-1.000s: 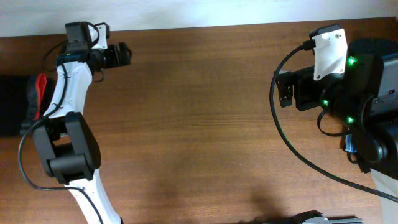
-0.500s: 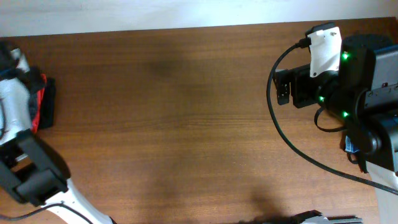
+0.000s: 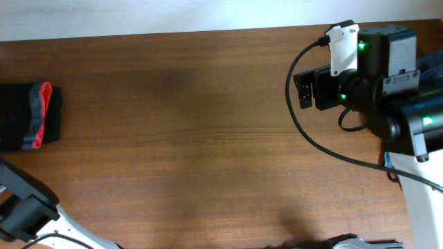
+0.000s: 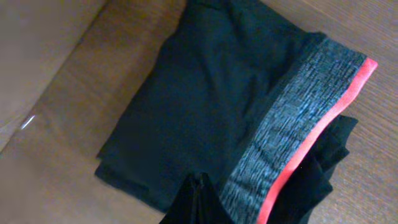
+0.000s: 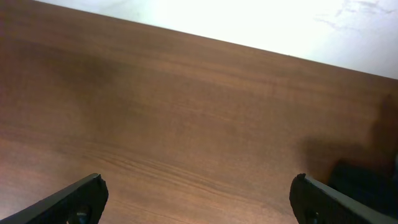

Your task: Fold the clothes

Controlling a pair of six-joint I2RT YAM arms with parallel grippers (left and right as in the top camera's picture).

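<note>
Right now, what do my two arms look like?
The right arm is black-bodied with green lights, a white wrist cover and a looping black cable; its fingers are black. The left arm shows only a black joint on a white link.

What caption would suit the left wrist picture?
Folded black pants with a red-edged grey waistband lie on the wooden table, left gripper shut in the foreground.

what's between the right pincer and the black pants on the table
Only bare wooden table: the overhead view shows nothing lying between the open right pincer at the right and the black pants at the left edge.
</note>
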